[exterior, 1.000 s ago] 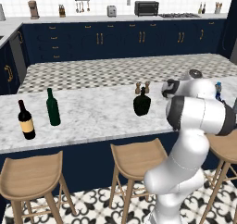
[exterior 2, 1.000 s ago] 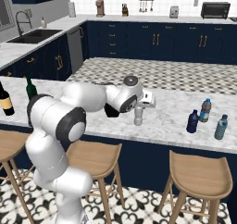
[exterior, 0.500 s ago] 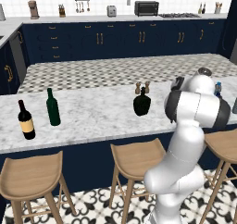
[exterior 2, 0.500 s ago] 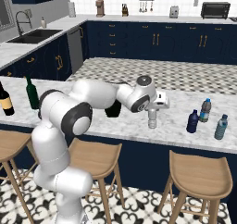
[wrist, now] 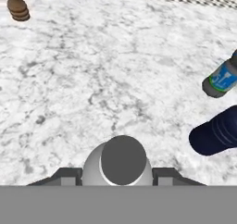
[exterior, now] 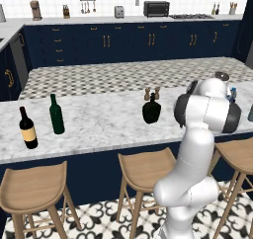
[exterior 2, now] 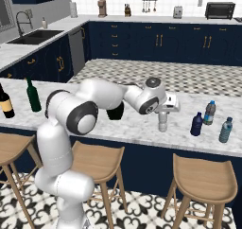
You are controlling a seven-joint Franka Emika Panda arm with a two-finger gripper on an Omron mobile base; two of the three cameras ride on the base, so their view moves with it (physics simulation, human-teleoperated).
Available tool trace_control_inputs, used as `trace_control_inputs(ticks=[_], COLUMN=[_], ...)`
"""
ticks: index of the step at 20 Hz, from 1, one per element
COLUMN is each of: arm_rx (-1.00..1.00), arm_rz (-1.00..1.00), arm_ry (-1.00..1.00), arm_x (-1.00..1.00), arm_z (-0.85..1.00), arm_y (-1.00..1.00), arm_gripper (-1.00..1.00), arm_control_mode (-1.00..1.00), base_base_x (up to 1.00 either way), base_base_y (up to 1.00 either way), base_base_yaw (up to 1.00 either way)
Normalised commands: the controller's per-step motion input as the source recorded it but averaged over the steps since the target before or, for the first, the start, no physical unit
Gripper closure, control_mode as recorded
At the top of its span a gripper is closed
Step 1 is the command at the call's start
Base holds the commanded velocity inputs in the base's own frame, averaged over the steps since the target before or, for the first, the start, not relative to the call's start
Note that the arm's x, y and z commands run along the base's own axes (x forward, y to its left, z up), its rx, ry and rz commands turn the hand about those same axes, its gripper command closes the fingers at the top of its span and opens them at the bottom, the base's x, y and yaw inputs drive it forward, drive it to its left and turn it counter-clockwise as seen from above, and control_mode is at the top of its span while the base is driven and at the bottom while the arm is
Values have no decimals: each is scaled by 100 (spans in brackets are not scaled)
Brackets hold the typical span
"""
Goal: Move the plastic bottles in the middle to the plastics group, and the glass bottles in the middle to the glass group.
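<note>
On the marble counter (exterior: 99, 129) we see the black wine bottle (exterior: 28, 128) with its tan label and the green wine bottle (exterior: 56, 115) at the left, well apart from the squat dark bottle (exterior: 151, 110) (two small wooden grinders (exterior: 151, 92) just behind it).

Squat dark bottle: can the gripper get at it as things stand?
Probably not yet. The gripper is shut on the grey bottle, carried near the navy bottle. The squat dark bottle itself stands unobstructed on the counter.
</note>
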Motion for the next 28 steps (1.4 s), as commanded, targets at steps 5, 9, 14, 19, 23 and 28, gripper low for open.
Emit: trace_control_inputs(ticks=[5,9,14,19,23,28], arm_rx=[3,3,0,0,-1,0], arm_rz=[-10,-8,-1,0,-3,-5], arm_ry=[0,-1,-9,-14,-10,0], arm_x=[22,14,12,7,0,1], arm_z=[16,2,-1,-3,-1,0], arm_y=[-45,-36,-1,0,0,-4], arm_gripper=[100,100,100,100,100,100], arm_control_mode=[-100,-100,-100,-100,-100,-100], base_base_x=[0,0,0,0,0,0], base_base_y=[0,0,0,0,0,0], base_base_yaw=[0,0,0,0,0,0])
